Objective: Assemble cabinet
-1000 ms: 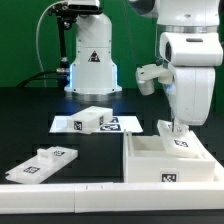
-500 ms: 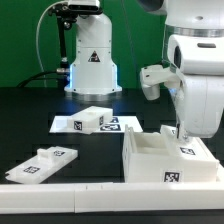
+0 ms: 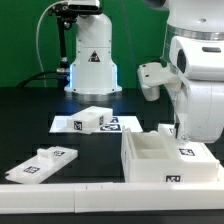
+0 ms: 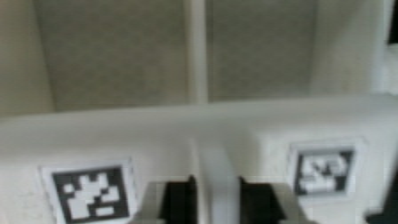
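Note:
The white cabinet box body (image 3: 160, 160) stands open side up at the exterior view's right, with tags on its front and top edge. My gripper (image 3: 180, 131) comes down on its far right wall and is opening on that wall. In the wrist view my gripper (image 4: 217, 202) has its two dark fingers (image 4: 169, 203) on either side of the white wall (image 4: 217, 150), with a tag (image 4: 89, 190) on each side. A thick white box-shaped piece (image 3: 93, 118) lies on the marker board (image 3: 125, 125). A white panel piece (image 3: 45, 162) lies at the front left.
A long plain white rail (image 3: 60, 193) runs along the front edge. The robot base (image 3: 92, 60) stands at the back centre with cables to its left. The black table (image 3: 30, 120) shows between the parts.
My arm has shifted toward the exterior view's right, and the box body in its grip has moved slightly right with it. The other pieces have not moved.

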{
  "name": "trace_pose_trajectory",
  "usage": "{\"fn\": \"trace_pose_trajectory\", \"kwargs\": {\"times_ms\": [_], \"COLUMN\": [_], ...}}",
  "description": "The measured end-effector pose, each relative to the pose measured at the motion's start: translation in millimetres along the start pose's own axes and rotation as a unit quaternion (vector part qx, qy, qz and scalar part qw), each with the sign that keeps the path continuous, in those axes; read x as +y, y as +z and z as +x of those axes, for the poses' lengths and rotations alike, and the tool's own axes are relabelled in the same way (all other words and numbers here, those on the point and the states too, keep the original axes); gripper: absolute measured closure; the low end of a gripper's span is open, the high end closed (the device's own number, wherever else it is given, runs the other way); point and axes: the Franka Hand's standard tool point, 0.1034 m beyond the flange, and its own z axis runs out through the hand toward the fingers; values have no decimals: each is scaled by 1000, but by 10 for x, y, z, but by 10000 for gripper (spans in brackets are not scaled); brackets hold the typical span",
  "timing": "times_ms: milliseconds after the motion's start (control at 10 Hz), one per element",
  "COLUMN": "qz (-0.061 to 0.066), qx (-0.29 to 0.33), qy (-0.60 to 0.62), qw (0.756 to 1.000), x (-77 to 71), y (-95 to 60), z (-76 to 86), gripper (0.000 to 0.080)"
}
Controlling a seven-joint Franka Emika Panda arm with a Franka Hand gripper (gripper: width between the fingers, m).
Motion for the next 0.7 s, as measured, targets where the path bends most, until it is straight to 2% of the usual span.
{"fn": "trace_pose_trajectory", "kwargs": {"times_ms": [100,200,300,400,500,600,700], "qz": [0,0,0,0,0,0,-1], "qx": [0,0,0,0,0,0,0], "qy": [0,0,0,0,0,0,2], "qw": [1000,1000,1000,1000,1000,1000,1000], "x": [0,0,0,0,0,0,8], "y": [1,1,2,2,2,2,-9], "z": [-1,-2,-3,-3,-4,-4,-16], "gripper": [528,344,210,210,54,17,17]}}
